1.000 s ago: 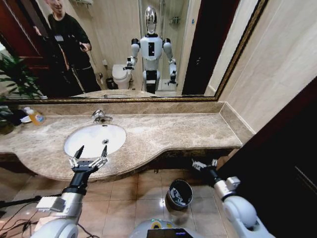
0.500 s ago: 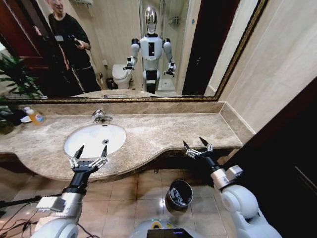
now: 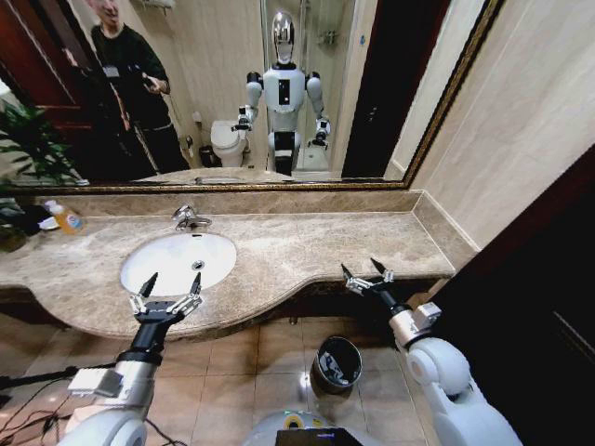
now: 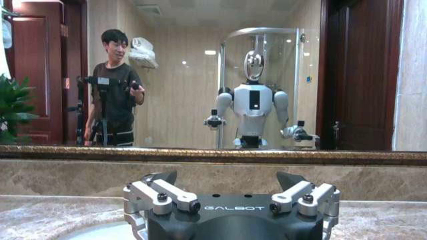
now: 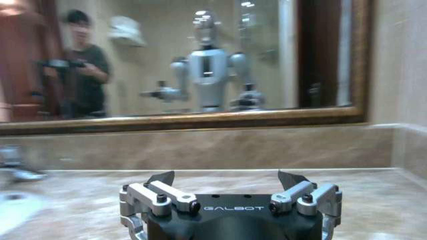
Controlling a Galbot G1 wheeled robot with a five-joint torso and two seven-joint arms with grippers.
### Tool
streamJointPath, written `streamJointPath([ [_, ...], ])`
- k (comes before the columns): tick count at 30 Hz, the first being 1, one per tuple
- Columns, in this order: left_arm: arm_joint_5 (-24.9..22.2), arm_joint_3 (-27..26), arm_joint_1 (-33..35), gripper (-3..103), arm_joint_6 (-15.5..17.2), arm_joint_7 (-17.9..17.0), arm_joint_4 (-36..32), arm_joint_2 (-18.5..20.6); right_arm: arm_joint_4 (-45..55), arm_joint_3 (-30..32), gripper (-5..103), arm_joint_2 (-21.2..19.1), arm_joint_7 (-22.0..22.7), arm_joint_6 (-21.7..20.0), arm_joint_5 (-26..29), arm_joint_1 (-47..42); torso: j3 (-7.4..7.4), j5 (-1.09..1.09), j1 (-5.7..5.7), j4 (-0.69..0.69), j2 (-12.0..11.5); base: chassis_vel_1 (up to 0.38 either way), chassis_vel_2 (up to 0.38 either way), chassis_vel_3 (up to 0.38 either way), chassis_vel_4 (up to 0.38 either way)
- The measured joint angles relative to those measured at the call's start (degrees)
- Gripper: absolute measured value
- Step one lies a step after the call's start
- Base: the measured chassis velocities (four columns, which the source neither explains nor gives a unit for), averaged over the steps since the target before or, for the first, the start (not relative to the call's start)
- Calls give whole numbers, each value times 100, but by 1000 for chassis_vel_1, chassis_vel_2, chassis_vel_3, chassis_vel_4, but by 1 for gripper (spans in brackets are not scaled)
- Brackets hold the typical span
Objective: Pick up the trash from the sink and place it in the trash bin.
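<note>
The left pincer (image 3: 170, 288) hovers spread wide and empty over the near rim of the sink (image 3: 177, 261). The right pincer (image 3: 364, 273), also spread and empty, hangs at the counter (image 3: 307, 243) edge right of the sink, above the bin (image 3: 337, 361) on the floor.

I have the left gripper (image 3: 170, 284) spread wide over the counter's (image 3: 307, 246) front edge, just before the sink (image 3: 178, 261). The right gripper (image 3: 364, 271) hangs open off the counter's front edge near its right end. The trash bin (image 3: 337, 361) stands on the floor between them, pale scraps inside.
</note>
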Motion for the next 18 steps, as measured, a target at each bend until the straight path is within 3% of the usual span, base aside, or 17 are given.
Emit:
streamJointPath([
  [4,0,0,0,100,0,0,0,0,-20,-27,100,44,265,-9,-58,17,0,0,0,0,0,0,0,0,0],
  [18,0,0,0,100,0,0,0,0,-139,20,100,-23,197,-45,49,112,0,0,0,0,0,0,0,0,0],
])
